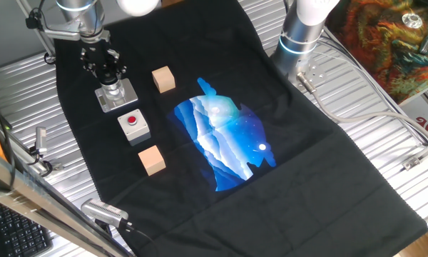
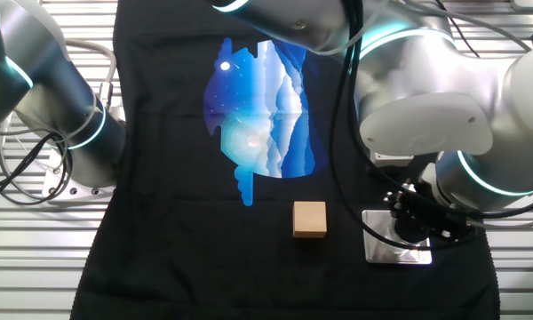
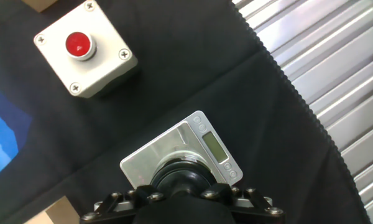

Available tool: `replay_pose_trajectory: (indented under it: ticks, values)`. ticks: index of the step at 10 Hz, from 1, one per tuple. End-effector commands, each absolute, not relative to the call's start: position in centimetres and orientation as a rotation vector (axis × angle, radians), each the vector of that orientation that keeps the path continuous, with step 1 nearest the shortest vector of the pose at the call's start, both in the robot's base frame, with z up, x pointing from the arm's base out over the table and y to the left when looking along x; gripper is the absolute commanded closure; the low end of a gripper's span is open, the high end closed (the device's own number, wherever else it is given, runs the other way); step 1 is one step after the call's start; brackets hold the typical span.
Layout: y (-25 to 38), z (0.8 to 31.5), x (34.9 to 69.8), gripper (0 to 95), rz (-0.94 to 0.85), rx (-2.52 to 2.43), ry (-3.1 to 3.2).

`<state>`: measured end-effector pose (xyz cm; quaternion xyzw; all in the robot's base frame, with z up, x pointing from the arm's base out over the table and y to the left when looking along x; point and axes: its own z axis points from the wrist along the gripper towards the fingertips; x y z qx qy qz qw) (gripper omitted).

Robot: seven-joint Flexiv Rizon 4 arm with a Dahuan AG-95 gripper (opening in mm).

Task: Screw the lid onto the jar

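Item: small pale cylindrical jar on a grey digital scale, at the far left of the black cloth. You see it stand upright, so its mouth faces the hand.

Item: small round black lid, directly over the jar; seated or not, you cannot tell.

Item: black two-finger gripper, vertical above the jar, fingers around the lid, how far open you cannot tell, apparently gripping it for turning.

Item: grey box with red button, just nearer; not involved.

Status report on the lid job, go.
Gripper down on the jar, lid under the fingers; jaw state unreadable. Jar on a digital scale. Red button box beside it, apart, no obstruction.
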<state>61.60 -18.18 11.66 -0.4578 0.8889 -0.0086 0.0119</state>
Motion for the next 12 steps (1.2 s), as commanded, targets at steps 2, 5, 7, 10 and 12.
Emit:
replay_pose_trajectory:
  ticks: [2,5,7,10,12]
  values:
    - [-18.19,11.69,61.61,95.0,-0.024,-1.35,2.807]
    - [-18.19,11.69,61.61,95.0,-0.024,-1.327,2.819]
    - [-18.19,11.68,61.61,95.0,-0.023,-1.328,2.82]
    - [-18.19,11.68,61.61,95.0,-0.024,-1.318,2.825]
    - [-18.19,11.66,61.61,95.0,-0.023,-1.275,2.844]
